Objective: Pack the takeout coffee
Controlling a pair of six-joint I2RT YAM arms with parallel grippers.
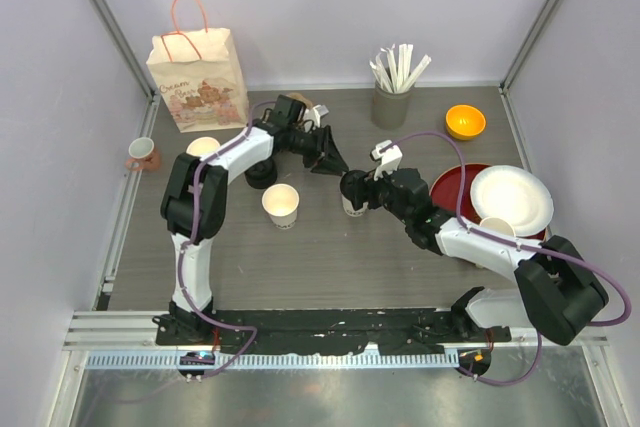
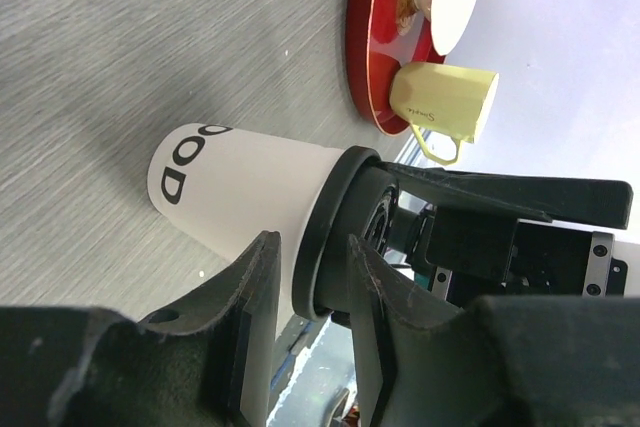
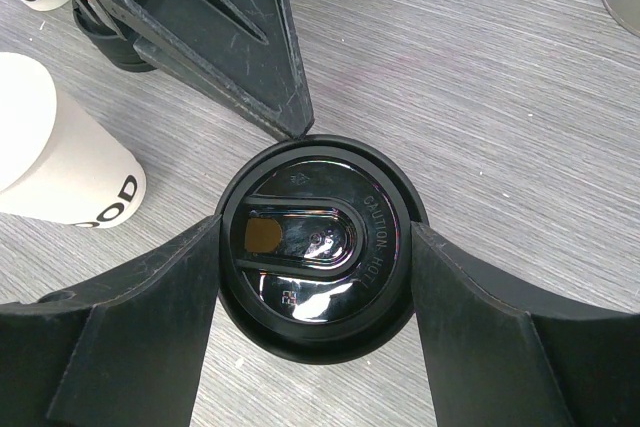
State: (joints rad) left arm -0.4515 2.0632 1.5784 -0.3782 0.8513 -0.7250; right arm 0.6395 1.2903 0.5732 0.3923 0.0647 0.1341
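The takeout coffee [image 1: 350, 210] is a cream paper cup with a black lid [image 3: 318, 247], standing upright mid-table. My right gripper [image 1: 356, 193] reaches in from the right, and its fingers [image 3: 160, 327] press the lid's rim from both sides. In the left wrist view the cup's wall [image 2: 240, 197] carries black letters. My left gripper [image 2: 310, 247] reaches in from the left and straddles the lid's edge, one finger above and one below, slightly parted. A narrow gap shows beside the rim.
A paper bag [image 1: 198, 77] stands at the back left. An open cup [image 1: 281, 204], a cup stack [image 1: 203, 147] and a pink mug [image 1: 142, 152] are on the left. A red tray [image 1: 450, 185], white plate [image 1: 512, 197], yellow mug [image 2: 445, 97], orange bowl [image 1: 465, 121] and utensil holder [image 1: 390, 105] lie right.
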